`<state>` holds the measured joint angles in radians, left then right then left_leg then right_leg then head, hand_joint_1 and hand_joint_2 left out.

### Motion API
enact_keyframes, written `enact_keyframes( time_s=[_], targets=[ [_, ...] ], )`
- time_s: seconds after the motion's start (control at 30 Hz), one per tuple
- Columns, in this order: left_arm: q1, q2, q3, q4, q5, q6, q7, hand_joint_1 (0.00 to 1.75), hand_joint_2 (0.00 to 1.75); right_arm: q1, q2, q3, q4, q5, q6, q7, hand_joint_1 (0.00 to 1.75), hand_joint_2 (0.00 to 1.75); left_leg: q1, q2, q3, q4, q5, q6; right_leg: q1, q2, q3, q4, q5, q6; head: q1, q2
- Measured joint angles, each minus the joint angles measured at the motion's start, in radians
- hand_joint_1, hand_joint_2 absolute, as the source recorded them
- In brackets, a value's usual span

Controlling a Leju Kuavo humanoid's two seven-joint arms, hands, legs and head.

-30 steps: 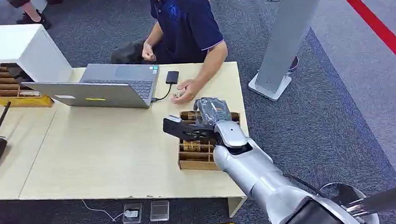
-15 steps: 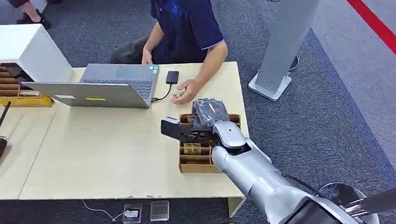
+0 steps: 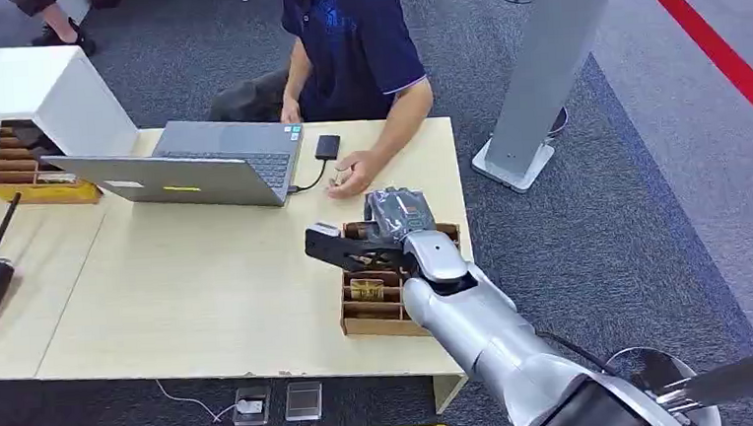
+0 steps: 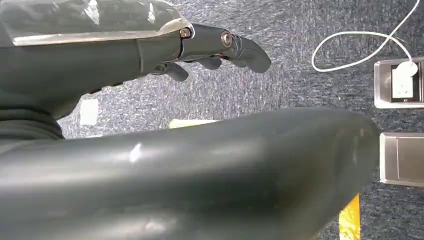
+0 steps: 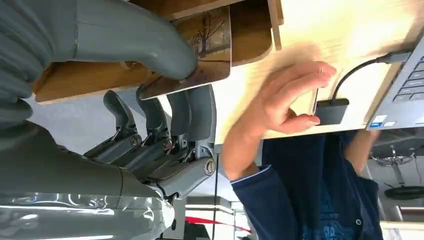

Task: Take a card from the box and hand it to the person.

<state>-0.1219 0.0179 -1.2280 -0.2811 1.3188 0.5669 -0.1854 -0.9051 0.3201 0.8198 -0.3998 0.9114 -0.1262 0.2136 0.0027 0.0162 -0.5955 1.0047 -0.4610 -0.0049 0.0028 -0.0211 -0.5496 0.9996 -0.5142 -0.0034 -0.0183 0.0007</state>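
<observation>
Card (image 5: pixel 200 47) was pinched between thumb and fingers of the right robot hand (image 3: pixel 379 235) at the box (image 3: pixel 379 317) on the bench (image 3: pixel 210 292); extraction step judged underway, a lift toward the person's hand (image 3: pixel 350 173) being required next.

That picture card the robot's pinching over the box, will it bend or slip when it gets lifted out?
The card looks thin and flat, so it is probably light and may flex a little. It appears to stay straight between the right hand's thumb and fingers, suggesting some stiffness. Its printed face looks smooth, so it might slide in a loose pinch.
</observation>
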Motion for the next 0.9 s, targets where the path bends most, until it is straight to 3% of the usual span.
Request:
enact_keyframes(
  time_s=[0.3,0.6,0.9],
  targets=[
    [0.000,0.000,0.000,0.000,-0.004,0.000,0.000,0.00,0.00,0.000,0.000,0.000,-0.002,-0.011,-0.035,-0.019,1.43,1.75,0.000,0.000,0.000,0.000,0.000,0.000,0.000,0.000,0.000,0.000,0.000,0.000,0.000,0.000],
    [0.001,0.000,0.002,0.000,-0.004,0.005,-0.002,0.00,0.00,-0.014,-0.002,-0.002,-0.049,-0.011,-0.132,-0.023,1.43,1.75,0.000,0.000,0.000,0.000,0.000,0.000,0.000,0.000,0.000,0.000,0.000,0.000,0.000,0.000],
    [0.002,-0.002,0.008,0.000,-0.004,0.005,-0.002,0.00,0.00,-0.019,-0.036,-0.025,-0.156,-0.011,-0.146,-0.007,1.41,1.75,0.000,0.000,0.000,0.000,0.000,0.000,0.000,0.000,0.000,0.000,0.000,0.000,0.000,0.000]
  ],
)
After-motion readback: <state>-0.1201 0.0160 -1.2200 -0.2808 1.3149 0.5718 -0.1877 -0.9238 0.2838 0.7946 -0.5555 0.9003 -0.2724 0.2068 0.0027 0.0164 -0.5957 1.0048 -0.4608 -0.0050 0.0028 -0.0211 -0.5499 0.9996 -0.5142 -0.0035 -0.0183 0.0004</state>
